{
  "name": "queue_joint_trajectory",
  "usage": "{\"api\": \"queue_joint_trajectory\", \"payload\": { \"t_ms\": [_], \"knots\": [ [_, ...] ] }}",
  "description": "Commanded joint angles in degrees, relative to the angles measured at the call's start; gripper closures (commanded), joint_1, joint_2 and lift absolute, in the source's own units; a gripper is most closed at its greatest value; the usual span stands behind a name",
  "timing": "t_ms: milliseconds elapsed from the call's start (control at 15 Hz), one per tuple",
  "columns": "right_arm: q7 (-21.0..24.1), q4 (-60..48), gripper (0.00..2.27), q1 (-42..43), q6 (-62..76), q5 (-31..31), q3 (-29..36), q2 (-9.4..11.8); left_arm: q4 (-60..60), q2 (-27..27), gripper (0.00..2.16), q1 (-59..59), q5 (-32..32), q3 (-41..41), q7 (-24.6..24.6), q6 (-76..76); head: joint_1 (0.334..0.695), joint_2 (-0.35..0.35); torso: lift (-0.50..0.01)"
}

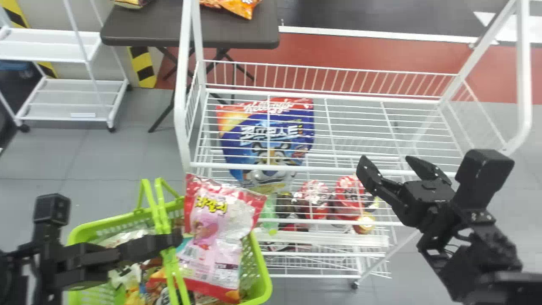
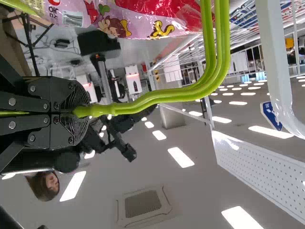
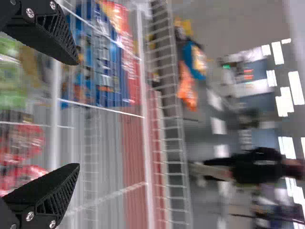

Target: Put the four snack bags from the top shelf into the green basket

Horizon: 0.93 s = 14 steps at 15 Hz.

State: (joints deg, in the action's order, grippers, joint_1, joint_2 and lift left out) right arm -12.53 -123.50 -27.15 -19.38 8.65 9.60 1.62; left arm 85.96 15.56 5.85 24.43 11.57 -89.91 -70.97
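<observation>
My left gripper (image 1: 171,240) is at the green basket (image 1: 259,264), shut on its handle (image 1: 170,264). In the left wrist view the gripper (image 2: 82,112) clamps the end of the handle (image 2: 162,97). A pink and red snack bag (image 1: 220,241) lies on top at the basket's right side; the same bag (image 2: 143,21) shows along the left wrist view's edge. Other snack bags (image 1: 148,275) lie in the basket. My right gripper (image 1: 386,162) is open over the front right part of the top wire shelf (image 1: 360,100). Nothing is between the right gripper's fingertips (image 3: 74,114).
Beneath the top shelf's wires are a large blue cereal bag (image 1: 271,135), red packages (image 1: 313,197) and a green item (image 1: 269,212). The shelf's white front left post (image 1: 181,106) rises beside the basket. Behind stands a dark table (image 1: 148,29) with an orange bag (image 1: 237,6).
</observation>
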Motion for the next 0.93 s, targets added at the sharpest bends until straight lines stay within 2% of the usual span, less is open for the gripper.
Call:
{"api": "queue_joint_trajectory", "payload": {
  "t_ms": [0,267,867],
  "knots": [
    [0.1,2.7,0.05,-3.9,12.2,-0.2,0.9,-0.2,-0.1,0.2,2.15,0.5,0.0,0.2,-0.7,0.0,0.695,-0.141,0.000],
    [0.1,4.3,0.06,-7.3,18.5,-0.2,1.5,-0.6,0.0,0.3,2.15,0.7,0.0,0.2,-0.7,-0.4,0.695,-0.176,0.000],
    [0.2,4.1,0.07,-9.4,18.7,-0.1,1.5,-0.7,2.5,0.2,2.15,4.0,0.4,0.5,-0.7,-3.5,0.695,-0.198,0.000]
  ]
}}
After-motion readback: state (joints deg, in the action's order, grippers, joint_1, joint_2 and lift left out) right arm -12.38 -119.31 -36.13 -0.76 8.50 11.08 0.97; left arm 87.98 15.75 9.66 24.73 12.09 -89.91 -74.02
